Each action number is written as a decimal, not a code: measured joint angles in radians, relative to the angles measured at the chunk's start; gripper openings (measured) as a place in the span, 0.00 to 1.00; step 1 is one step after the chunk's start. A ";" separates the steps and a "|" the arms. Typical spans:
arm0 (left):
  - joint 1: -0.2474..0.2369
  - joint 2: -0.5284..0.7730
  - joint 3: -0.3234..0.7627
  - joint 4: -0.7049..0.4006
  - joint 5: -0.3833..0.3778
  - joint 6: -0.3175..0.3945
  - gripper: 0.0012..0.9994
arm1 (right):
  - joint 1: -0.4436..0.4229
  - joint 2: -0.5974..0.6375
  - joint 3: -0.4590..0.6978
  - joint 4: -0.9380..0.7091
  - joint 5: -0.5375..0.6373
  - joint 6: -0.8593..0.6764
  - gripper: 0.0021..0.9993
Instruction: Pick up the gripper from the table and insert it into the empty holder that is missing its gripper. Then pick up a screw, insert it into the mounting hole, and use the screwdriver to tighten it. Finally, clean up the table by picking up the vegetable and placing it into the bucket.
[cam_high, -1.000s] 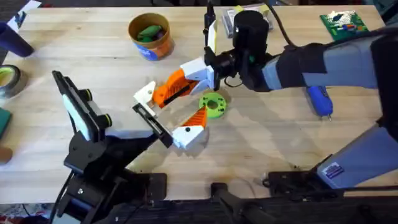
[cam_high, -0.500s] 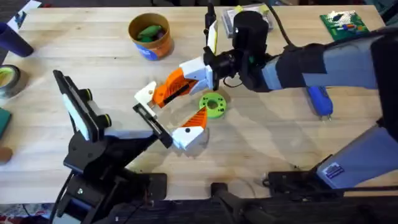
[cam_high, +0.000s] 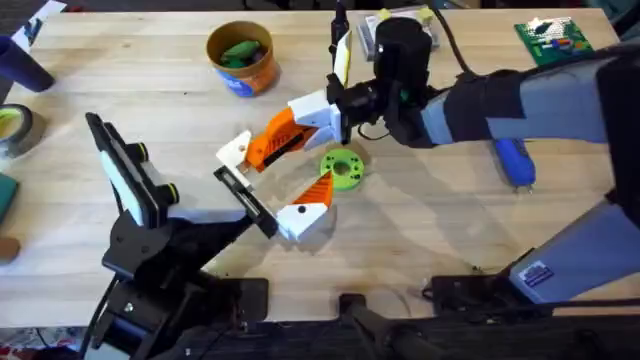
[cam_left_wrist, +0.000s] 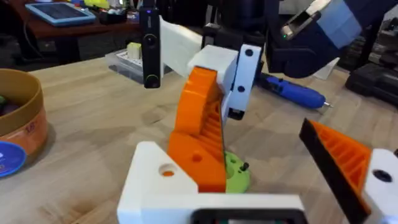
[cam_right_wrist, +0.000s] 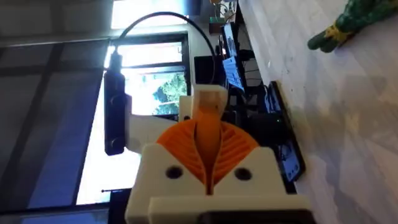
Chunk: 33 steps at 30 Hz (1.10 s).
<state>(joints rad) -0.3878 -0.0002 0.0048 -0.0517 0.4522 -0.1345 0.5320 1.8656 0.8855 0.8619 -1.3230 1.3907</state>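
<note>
Ribbed orange right fingers (cam_high: 262, 148) closed on the left gripper's orange finger piece, left fingers (cam_high: 290, 190) spread, round orange bucket (cam_high: 241, 57)

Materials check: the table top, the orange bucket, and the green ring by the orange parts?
Table: pale wood, matte; visible grain and plank seams. Bucket: likely cardboard or paper tub, tan rim, printed blue label; can't confirm. Green ring: looks like plastic, matte, uniform bright colour, possibly 3D-printed.

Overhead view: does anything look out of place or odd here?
Yes: the right claw, shut and tilted, grips an orange finger piece of the open left claw, near the green ring. The vegetable lies in the bucket.
</note>
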 joint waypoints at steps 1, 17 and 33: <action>0.000 0.000 0.000 0.000 0.000 0.000 0.99 | 0.000 0.000 0.000 0.000 0.001 0.000 0.01; -0.002 0.000 0.000 0.002 0.061 0.004 0.99 | -0.049 0.000 0.001 -0.002 0.019 -0.008 0.01; 0.007 0.000 0.000 0.000 -0.008 0.003 0.99 | 0.012 0.000 0.009 -0.001 0.089 -0.004 0.01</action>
<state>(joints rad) -0.3805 -0.0002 0.0048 -0.0519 0.4443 -0.1316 0.5442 1.8656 0.8945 0.8614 -1.2342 1.3868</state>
